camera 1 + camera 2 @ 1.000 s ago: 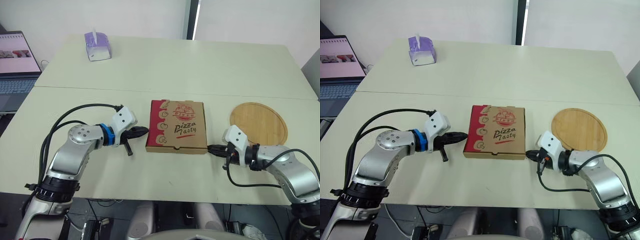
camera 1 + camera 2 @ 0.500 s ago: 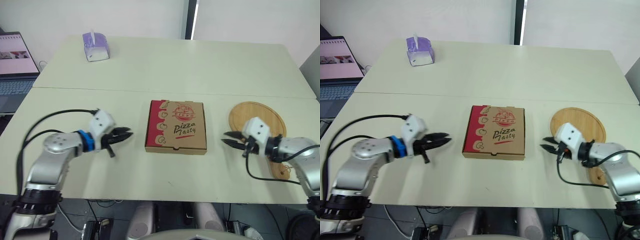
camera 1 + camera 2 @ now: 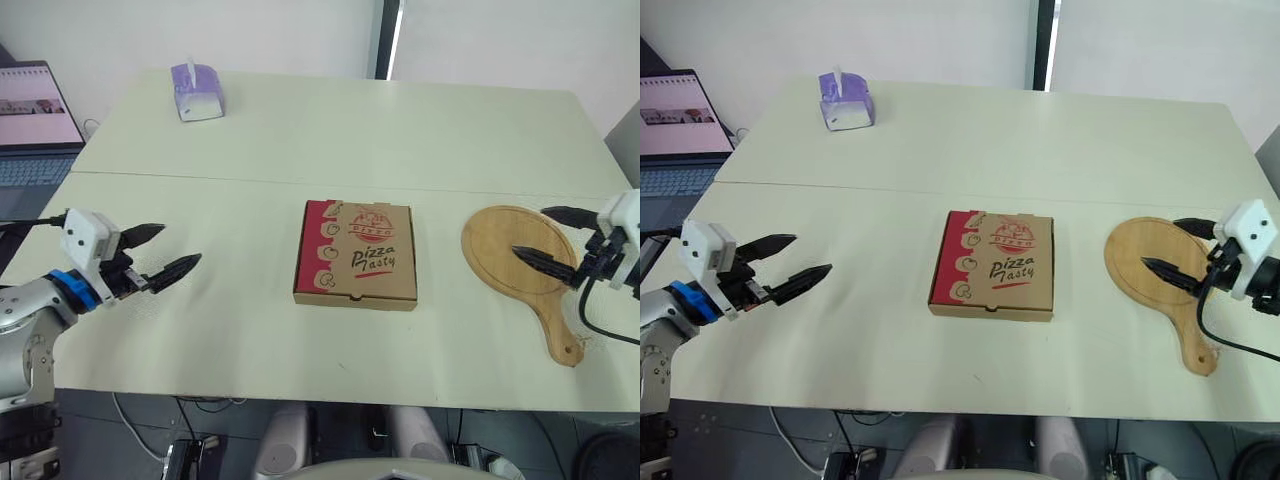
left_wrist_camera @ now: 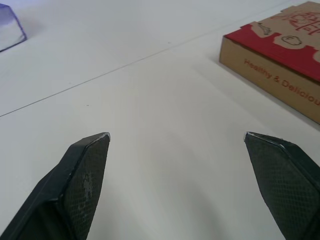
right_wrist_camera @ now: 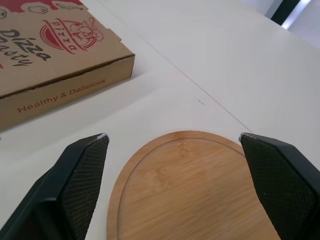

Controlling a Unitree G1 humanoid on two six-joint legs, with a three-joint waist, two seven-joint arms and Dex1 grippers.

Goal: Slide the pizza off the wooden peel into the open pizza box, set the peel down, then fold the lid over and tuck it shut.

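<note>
Left eye view: box looks shut, peel flat on worktop right of it. Left gripper, right gripper open, empty. I'd verify the tuck without nudging the box.

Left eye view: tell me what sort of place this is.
Probably an office or meeting room: two pale rectangular tables pushed together edge to edge, an open laptop with a lit screen off their left side, and a purple tissue box on the far table.

pale cream surface has a shut brown-and-red cardboard pizza box, round wooden peel, purple tissue box on it
</note>
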